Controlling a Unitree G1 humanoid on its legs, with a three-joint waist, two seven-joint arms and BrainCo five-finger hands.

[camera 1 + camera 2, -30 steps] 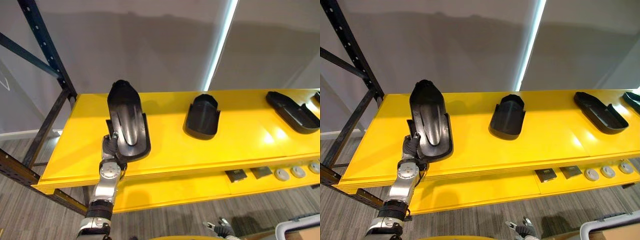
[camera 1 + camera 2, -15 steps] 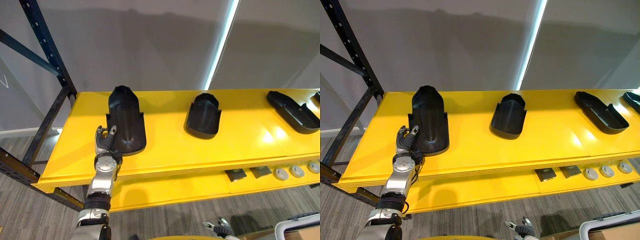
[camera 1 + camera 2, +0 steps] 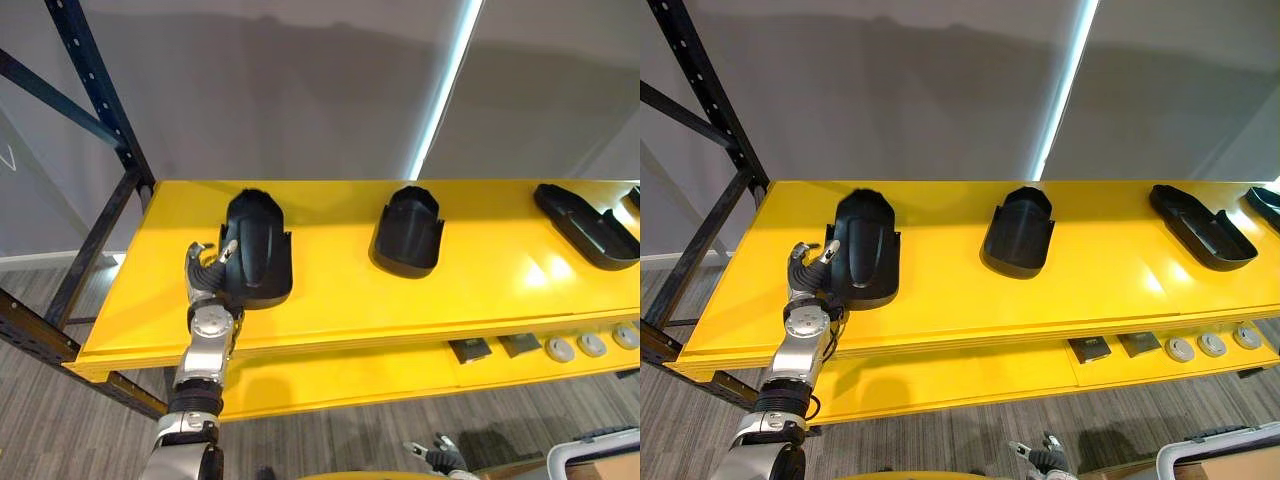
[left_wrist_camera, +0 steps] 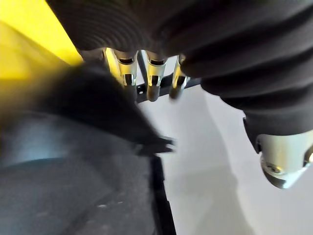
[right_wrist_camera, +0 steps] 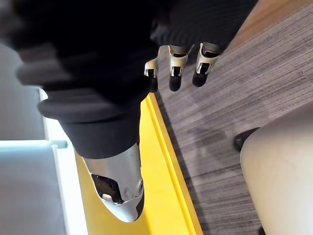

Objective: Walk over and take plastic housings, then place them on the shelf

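Note:
A long black plastic housing [image 3: 256, 252] lies hollow side up at the left end of the yellow shelf [image 3: 340, 295]. My left hand [image 3: 205, 272] is up at the shelf's front, just left of that housing, open, its fingers [image 4: 149, 73] straight; the housing's dark shell [image 4: 73, 161] looms right beside them. I cannot tell if the thumb still touches it. A shorter black housing [image 3: 408, 232] lies mid-shelf and a long one [image 3: 585, 222] at the right end. My right hand [image 5: 175, 71] hangs low over the grey floor, open and empty.
A dark blue rack upright [image 3: 100, 110] and its braces stand at the shelf's left end. On the lower yellow shelf [image 3: 330, 385] lie two small dark parts [image 3: 470, 350] and several pale discs [image 3: 592, 345]. A white bin [image 3: 590, 462] sits at the lower right.
The left hand held the long housing tipped up on the shelf; the housing now lies flat, and the hand has let go, opened and drawn slightly left.

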